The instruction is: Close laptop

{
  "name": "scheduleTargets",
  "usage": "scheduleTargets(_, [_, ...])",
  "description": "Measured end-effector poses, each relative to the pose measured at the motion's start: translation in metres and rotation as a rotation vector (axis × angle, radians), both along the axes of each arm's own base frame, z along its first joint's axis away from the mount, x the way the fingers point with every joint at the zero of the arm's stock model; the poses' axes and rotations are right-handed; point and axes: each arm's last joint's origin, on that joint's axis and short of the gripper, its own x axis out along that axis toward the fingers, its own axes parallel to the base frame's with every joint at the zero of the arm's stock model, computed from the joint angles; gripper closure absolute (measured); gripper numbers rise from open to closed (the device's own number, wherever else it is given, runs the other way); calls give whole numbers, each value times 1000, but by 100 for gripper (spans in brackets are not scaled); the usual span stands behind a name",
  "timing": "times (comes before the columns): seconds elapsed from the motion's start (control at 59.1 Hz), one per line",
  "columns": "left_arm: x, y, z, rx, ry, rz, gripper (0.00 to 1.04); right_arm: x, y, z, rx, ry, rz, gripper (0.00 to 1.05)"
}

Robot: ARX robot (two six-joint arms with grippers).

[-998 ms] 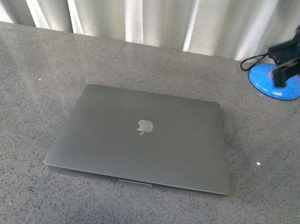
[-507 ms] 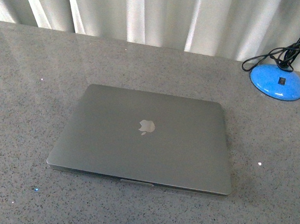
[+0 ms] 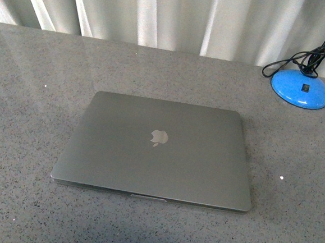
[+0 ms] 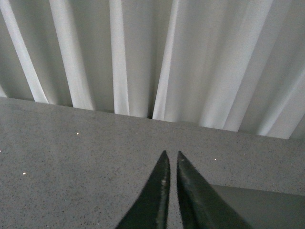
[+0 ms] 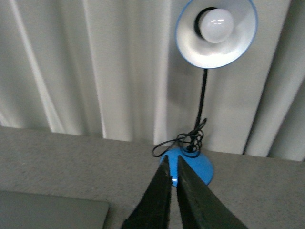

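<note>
Laptop [image 3: 157, 150] lies lid shut, flat on counter [image 3: 30, 88], below and beside both pincers. Left pincer [image 4: 171, 160] and right pincer [image 5: 171, 164] each slightly open, pinching nothing. Judged stiff, smooth, slippery aluminium; best handled at front lip.

Counter [image 3: 30, 88]: grey speckled stone-look surface, faint sheen. Curtain [image 3: 176, 15]: pale, pleated, hanging along the counter's far edge. Desk lamp [image 5: 217, 28]: blue round base, black neck, coiled black cord, white bulb in blue-rimmed shade, far right corner.
</note>
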Motion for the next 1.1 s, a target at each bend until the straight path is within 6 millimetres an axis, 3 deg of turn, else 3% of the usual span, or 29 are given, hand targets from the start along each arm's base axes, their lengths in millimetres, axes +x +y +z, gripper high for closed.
scheduleTargets(0.034, [-4, -2, -1, 0, 1, 4, 101, -4, -4, -2, 0, -1, 9, 104])
scheduleTargets(0.44, [-34, -23, -17, 15, -4, -6, 101, -39, -9, -16, 11, 0, -21, 104])
scheduleTargets(0.609, [-41, -24, -12, 16, -24, -6, 101, -48, -10, -23, 12, -15, -21, 104])
scheduleTargets(1.1, [-61, -24, -8, 16, -35, -5, 101, -68, -10, -18, 17, -36, -22, 104])
